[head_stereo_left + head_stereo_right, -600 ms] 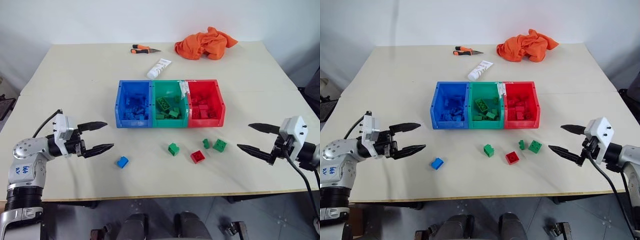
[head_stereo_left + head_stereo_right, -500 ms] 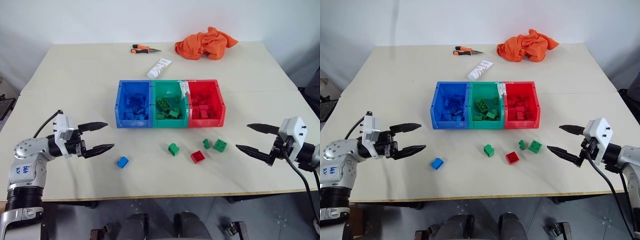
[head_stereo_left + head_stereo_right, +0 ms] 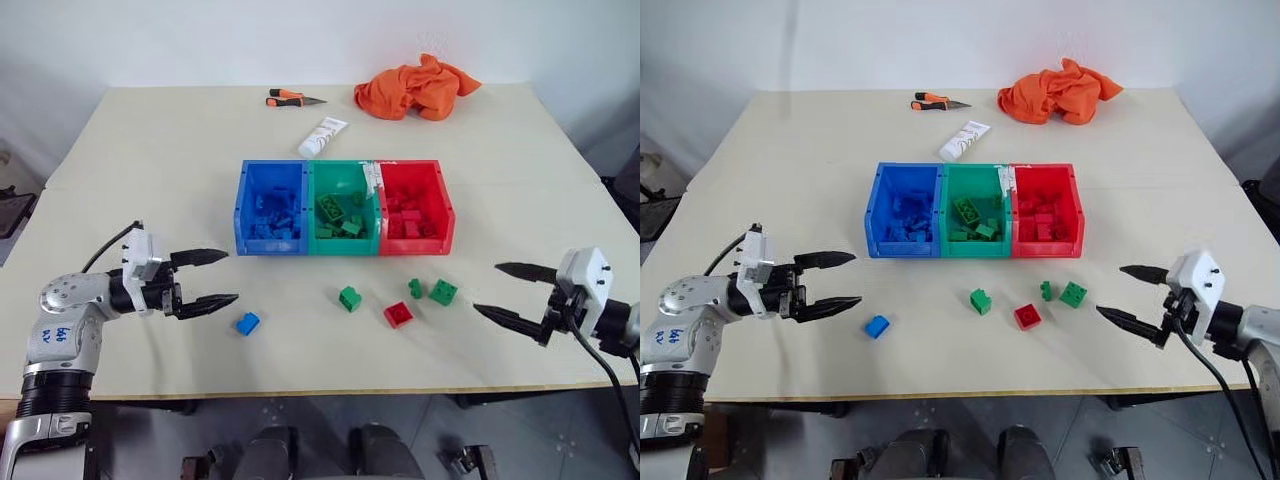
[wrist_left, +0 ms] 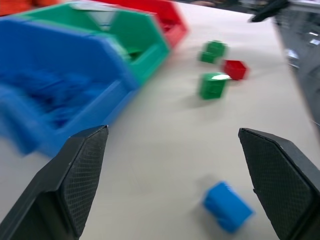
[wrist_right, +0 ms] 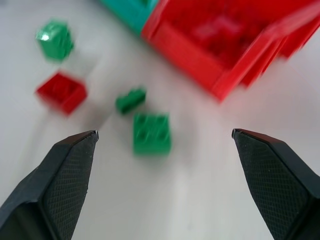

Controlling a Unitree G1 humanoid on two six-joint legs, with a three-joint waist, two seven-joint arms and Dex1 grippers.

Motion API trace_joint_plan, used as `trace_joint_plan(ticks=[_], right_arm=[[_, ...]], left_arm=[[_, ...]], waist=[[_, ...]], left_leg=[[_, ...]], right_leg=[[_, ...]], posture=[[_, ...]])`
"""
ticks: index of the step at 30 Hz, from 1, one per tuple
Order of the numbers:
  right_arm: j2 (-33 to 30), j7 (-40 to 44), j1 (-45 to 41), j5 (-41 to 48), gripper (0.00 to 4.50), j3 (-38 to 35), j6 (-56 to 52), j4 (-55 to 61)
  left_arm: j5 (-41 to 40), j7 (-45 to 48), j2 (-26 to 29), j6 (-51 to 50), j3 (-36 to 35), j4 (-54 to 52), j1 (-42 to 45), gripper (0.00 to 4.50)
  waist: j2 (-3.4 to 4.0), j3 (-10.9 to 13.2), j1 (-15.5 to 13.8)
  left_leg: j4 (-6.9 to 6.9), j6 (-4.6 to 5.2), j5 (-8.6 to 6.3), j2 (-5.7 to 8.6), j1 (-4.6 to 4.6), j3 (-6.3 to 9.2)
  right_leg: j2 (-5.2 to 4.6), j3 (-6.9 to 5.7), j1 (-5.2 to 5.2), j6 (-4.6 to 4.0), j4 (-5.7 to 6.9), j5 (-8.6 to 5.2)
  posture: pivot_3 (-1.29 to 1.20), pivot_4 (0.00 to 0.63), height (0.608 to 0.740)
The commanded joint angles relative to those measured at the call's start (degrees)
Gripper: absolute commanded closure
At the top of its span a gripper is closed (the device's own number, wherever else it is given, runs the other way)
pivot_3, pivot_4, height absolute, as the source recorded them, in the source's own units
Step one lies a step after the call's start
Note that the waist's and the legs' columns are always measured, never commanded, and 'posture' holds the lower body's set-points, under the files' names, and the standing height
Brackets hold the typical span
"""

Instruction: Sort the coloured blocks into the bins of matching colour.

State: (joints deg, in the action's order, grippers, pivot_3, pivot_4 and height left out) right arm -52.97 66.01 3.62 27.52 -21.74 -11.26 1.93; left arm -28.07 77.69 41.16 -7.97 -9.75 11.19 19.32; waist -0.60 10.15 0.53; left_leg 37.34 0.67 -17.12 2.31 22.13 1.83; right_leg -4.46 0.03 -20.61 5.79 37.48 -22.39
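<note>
Three joined bins stand mid-table: blue point(image 3: 268, 246), green point(image 3: 343, 248) and red point(image 3: 415, 247), each holding several blocks of its own colour. Loose blocks lie in front of them: a blue one point(image 3: 247, 323), a green one point(image 3: 349, 298), a red one point(image 3: 397, 314), and two more green ones point(image 3: 416, 288) point(image 3: 442, 292). My left gripper point(image 3: 232, 276) hovers open just left of the blue block point(image 4: 227, 206). To the right of the green pair point(image 5: 151, 133), my right gripper point(image 3: 486, 288) is open and empty.
Orange-handled pliers point(image 3: 292, 98), a white tube point(image 3: 322, 137) and an orange cloth point(image 3: 415, 85) lie at the back of the table. The table's front edge runs close below both grippers.
My left gripper has edged right, closer to the blue block. My right gripper has sunk a little toward the table's front edge. Both stay open; the blocks have not moved.
</note>
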Motion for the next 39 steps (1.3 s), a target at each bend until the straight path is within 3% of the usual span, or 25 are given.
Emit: trace_joint_plan(ticks=[1,8,14,20,29,38,39], right_arm=[[-2.1,2.1,3.9,-0.1,0.00,-5.5,1.0,0.4],[-4.5,6.8,15.8,-1.7,0.00,-16.1,1.5,0.2],[-5.9,7.5,16.0,-2.2,0.00,-17.9,0.9,-1.0],[-6.8,6.0,6.4,-2.8,0.00,-8.5,-1.8,-1.2],[0.4,3.9,-18.0,-9.9,0.00,13.2,-1.7,-12.6],[6.4,3.2,-26.3,-14.4,0.00,19.9,3.2,-22.7],[7.0,2.8,-26.5,-14.7,0.19,20.1,3.3,-22.8]], left_arm=[[-1.0,2.1,-0.4,-0.1,1.3,-1.1,0.2,0.11],[0.4,6.8,-0.3,2.0,3.8,3.4,2.9,0.11],[0.5,8.1,-0.6,3.6,4.1,4.2,2.9,0.11],[-0.6,6.6,-0.1,2.8,2.6,0.5,-0.4,0.11],[-2.8,2.8,0.1,0.4,-0.4,-7.7,-6.9,0.11],[-3.4,0.7,-0.1,0.8,-2.8,-9.1,-9.3,0.11],[-3.4,0.5,-0.2,0.9,-2.9,-9.1,-9.4,0.04]], waist=[[0.00,0.0,-0.4],[-0.01,0.0,-0.5],[-0.01,0.0,-0.1],[0.00,0.0,0.0],[0.04,0.0,0.4],[0.06,0.0,-0.2],[0.06,0.0,-0.2]], left_leg=[[0.01,0.00,0.00,0.00,0.00,0.00],[0.02,0.02,-0.01,0.00,-0.02,-0.01],[-0.01,0.02,-0.01,-0.02,-0.08,-0.07],[0.04,0.02,-0.01,-0.02,-0.08,-0.07],[0.10,-0.02,0.01,-0.02,-0.03,0.00],[0.11,-0.03,0.01,-0.02,0.00,0.03],[0.11,-0.03,0.01,-0.02,0.00,0.03]], right_leg=[[0.00,0.00,0.00,0.00,-0.03,0.00],[0.02,0.01,0.04,0.00,-0.09,0.00],[0.05,0.06,0.04,0.00,-0.05,0.00],[0.04,0.09,0.04,0.00,-0.03,0.00],[0.01,0.04,0.00,0.00,-0.01,0.00],[0.00,-0.03,-0.05,0.00,0.04,0.00],[0.00,-0.02,-0.04,0.00,0.04,0.00]], posture=[[0.00,0.150,0.740],[0.00,0.150,0.740],[0.00,0.150,0.740],[0.00,0.150,0.740],[0.00,0.150,0.740],[0.00,0.150,0.740],[0.00,0.150,0.740]])
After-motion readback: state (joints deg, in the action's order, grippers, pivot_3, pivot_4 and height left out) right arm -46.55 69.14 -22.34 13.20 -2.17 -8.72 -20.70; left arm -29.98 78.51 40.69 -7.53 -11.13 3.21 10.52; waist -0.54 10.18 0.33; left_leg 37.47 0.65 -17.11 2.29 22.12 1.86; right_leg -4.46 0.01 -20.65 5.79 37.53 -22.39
